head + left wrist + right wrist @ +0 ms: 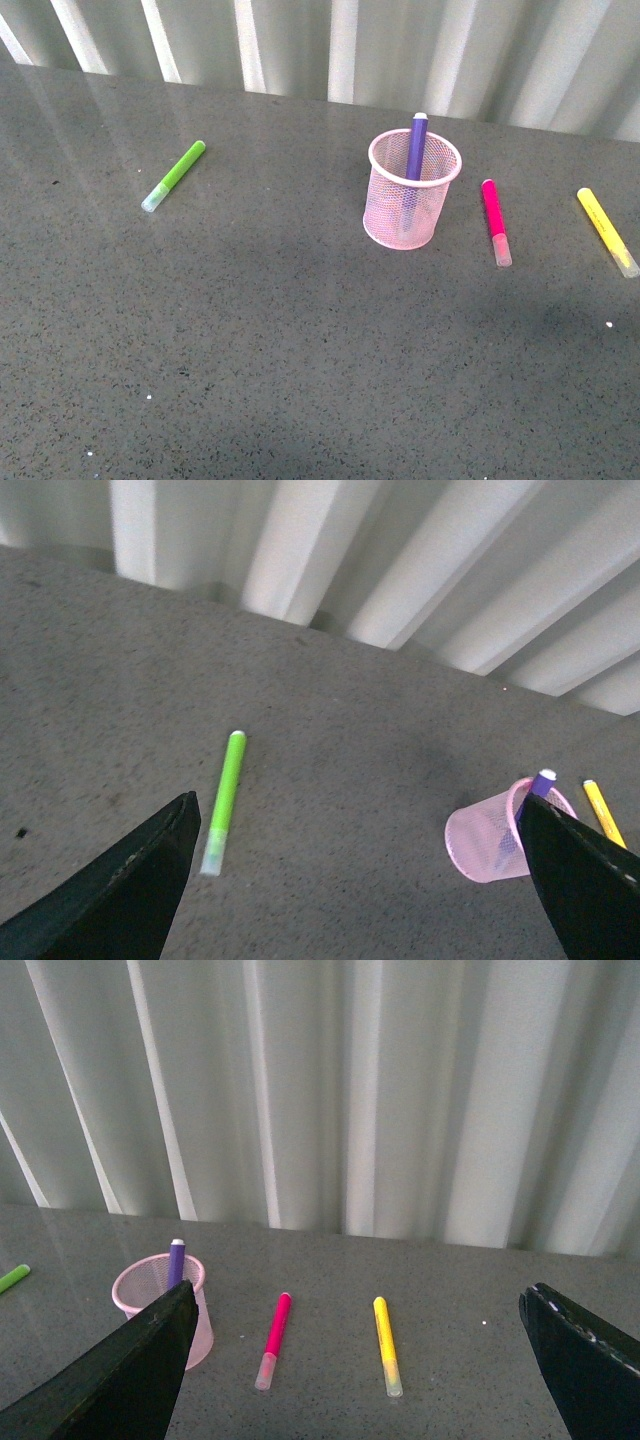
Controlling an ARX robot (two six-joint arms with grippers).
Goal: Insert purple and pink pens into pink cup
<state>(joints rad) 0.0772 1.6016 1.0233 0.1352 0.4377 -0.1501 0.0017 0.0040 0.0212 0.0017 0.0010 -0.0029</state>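
cup (pixel 395 215) stands upright on the grey tabletop (pixel 300 350) with the purple pen (pixel 416 150) inside it, leaning on the far rim, its top end above the rim. the pink pen (pixel 494 220) is not in the cup; it lies flat on the tabletop just beside it, on the cup's right and not touching it, clear cap toward the robot.

the left claw (pixel 355 805) is released, spread wide and grasping nothing. ahead of it and lower down lies a green pen (pixel 223 802), nearer one side of the claw; the cup is partly hidden behind the claw's other side.

the right claw (pixel 360 1290) is released too, wide apart and grasping nothing. the pink pen and a yellow pen (pixel 387 1358) lie ahead of it within its spread, side by side and apart. the cup sits at one side of this claw, partly covered by it. a pale pleated curtain (pixel 340 45) hangs beyond the tabletop.
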